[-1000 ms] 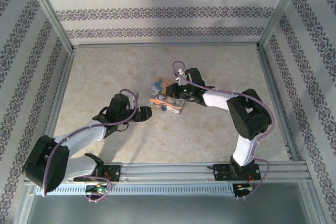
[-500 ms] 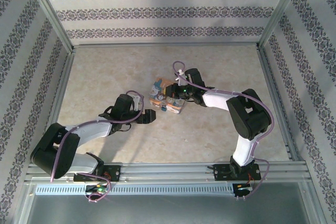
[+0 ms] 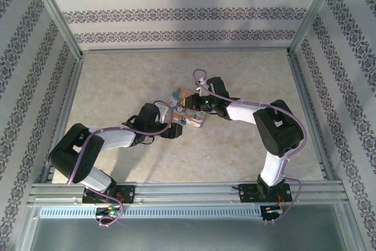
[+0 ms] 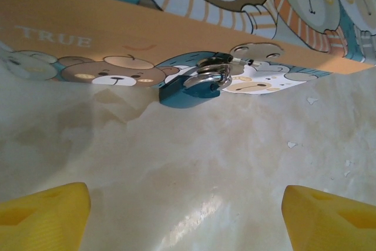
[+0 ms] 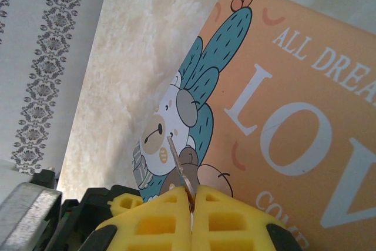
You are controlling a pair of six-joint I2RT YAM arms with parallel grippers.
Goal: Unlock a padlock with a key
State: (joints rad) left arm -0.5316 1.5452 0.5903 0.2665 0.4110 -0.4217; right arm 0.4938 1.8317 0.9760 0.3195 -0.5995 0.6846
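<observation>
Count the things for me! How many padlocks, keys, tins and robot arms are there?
padlock: 1
key: 1
tin: 1
robot arms: 2, the left arm and the right arm
Total: 5

This looks like a small robot lab booth, not a home. A left arm [image 3: 111, 139] and a right arm [image 3: 276, 130] are bolted to a metal rail [image 3: 188, 191] at the near edge of a table [image 3: 117, 80] with a pale stone look. Thin metal posts [image 3: 54, 13] stand at the corners. The walls [image 3: 188, 22] are flat boards with striped flower paper. Purple cables [image 3: 294, 123] run along the arms, and small green lights [image 3: 111, 210] glow by their bases
</observation>
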